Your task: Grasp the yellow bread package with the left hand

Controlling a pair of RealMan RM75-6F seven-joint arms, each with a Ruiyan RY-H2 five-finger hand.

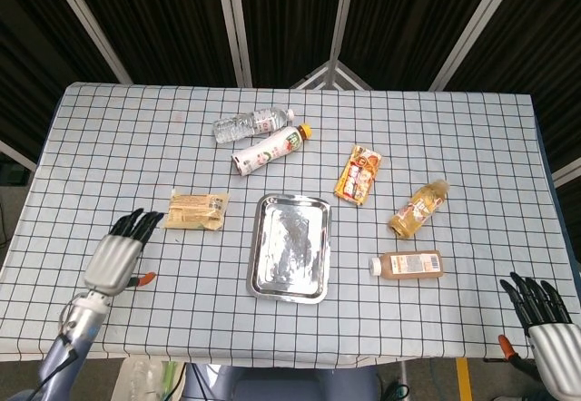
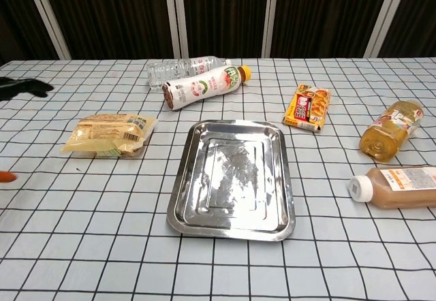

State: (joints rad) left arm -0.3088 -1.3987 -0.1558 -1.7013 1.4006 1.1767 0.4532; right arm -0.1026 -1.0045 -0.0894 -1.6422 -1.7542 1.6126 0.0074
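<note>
Yellow bread pkg point(image 1: 195, 211), white/black grid cloth point(image 1: 454, 138), silver tray point(image 1: 263, 274), black-fingered left hand point(image 1: 121, 249)

L hand point(image 1: 116, 254) raised over table, fingers apart, nothing held; R hand point(image 1: 545, 321) low at edge, fingers apart.

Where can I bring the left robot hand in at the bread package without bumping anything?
Bare cloth lies left and in front of the yellow bread package, where the left robot hand hovers. Its right side is tighter: steel tray. Behind it lie two bottles.
</note>
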